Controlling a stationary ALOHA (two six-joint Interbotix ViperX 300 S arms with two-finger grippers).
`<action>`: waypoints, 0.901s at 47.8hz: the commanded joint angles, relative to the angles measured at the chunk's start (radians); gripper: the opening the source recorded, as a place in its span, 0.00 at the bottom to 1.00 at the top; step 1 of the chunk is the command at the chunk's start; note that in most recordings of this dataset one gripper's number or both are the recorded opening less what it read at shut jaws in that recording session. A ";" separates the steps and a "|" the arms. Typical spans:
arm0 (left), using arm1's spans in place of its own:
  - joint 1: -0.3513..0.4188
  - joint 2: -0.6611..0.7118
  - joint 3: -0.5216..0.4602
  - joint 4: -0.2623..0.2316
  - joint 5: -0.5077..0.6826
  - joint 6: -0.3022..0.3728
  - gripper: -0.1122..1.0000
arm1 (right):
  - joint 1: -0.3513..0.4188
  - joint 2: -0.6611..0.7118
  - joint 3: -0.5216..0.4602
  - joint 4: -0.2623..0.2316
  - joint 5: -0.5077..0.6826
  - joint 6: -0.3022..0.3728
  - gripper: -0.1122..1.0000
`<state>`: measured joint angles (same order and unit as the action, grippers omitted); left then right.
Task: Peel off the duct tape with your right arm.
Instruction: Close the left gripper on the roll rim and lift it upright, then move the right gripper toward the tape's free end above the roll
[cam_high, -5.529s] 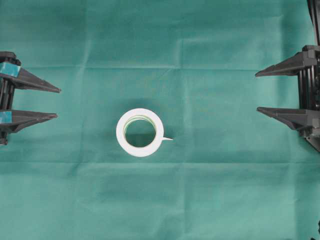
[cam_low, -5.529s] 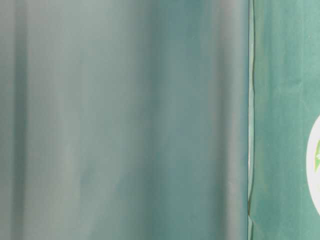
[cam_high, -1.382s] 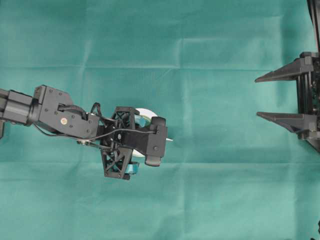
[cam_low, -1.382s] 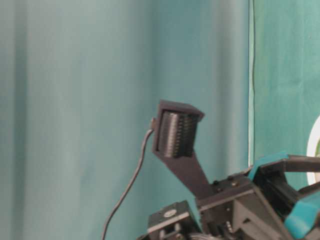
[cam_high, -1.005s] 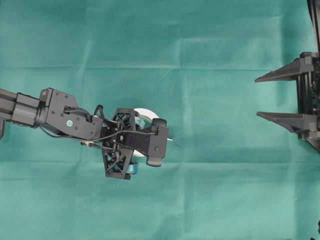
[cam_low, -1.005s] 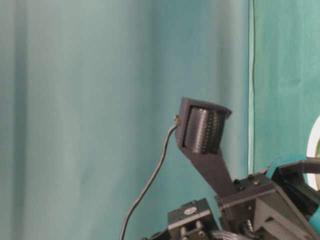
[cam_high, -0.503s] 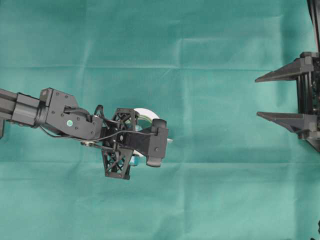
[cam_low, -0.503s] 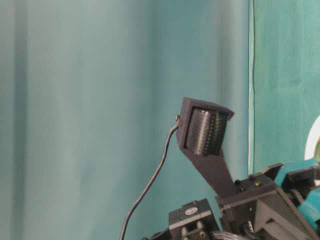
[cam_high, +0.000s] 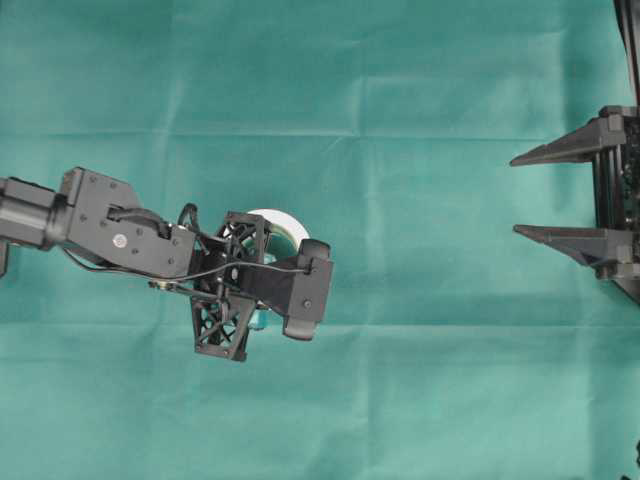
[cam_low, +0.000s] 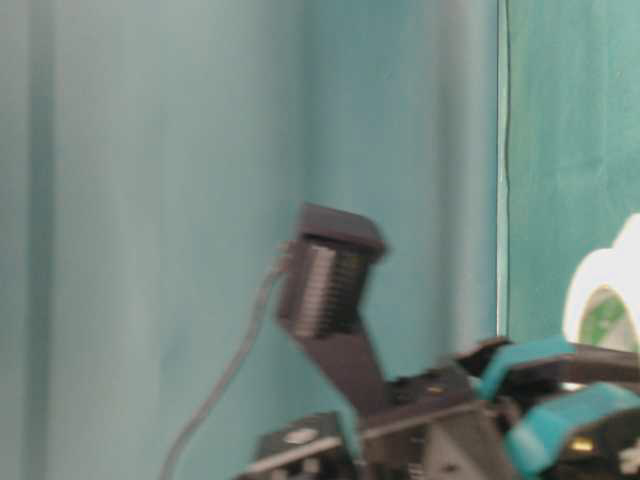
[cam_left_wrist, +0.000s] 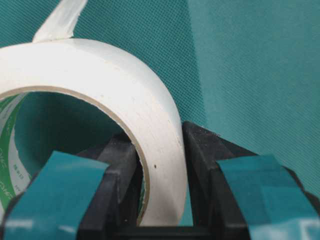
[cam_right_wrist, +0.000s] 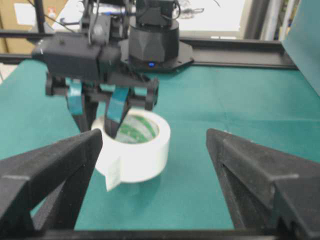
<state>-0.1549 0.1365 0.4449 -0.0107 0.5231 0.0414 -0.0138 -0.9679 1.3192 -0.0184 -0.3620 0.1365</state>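
White duct tape (cam_right_wrist: 134, 146), teal-padded black left claw (cam_left_wrist: 159, 200)

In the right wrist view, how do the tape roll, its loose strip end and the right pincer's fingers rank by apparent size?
1. Right pincer fingers, though they are nearest the camera.
2. Tape roll.
3. Loose strip end.

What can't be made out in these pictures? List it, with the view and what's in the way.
- Left wrist: the left edge cuts off the duct tape, and the top edge cuts off its strip end.
- Overhead: the left gripper and its camera block cover most of the roll; the strip end is hidden.
- Table-level: blurred; the right edge cuts off the roll.
- Overhead: the right edge cuts off the right gripper's body.
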 joint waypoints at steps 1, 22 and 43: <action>0.002 -0.063 -0.052 0.014 0.052 0.003 0.29 | -0.002 0.002 -0.008 -0.002 -0.014 0.002 0.80; 0.018 -0.146 -0.202 0.028 0.270 0.005 0.29 | -0.002 0.006 0.003 0.000 -0.028 0.002 0.80; 0.026 -0.166 -0.373 0.035 0.506 0.005 0.29 | -0.002 0.025 -0.014 -0.002 -0.026 0.003 0.80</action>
<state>-0.1319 0.0031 0.1381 0.0153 0.9956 0.0476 -0.0138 -0.9587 1.3346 -0.0184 -0.3789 0.1381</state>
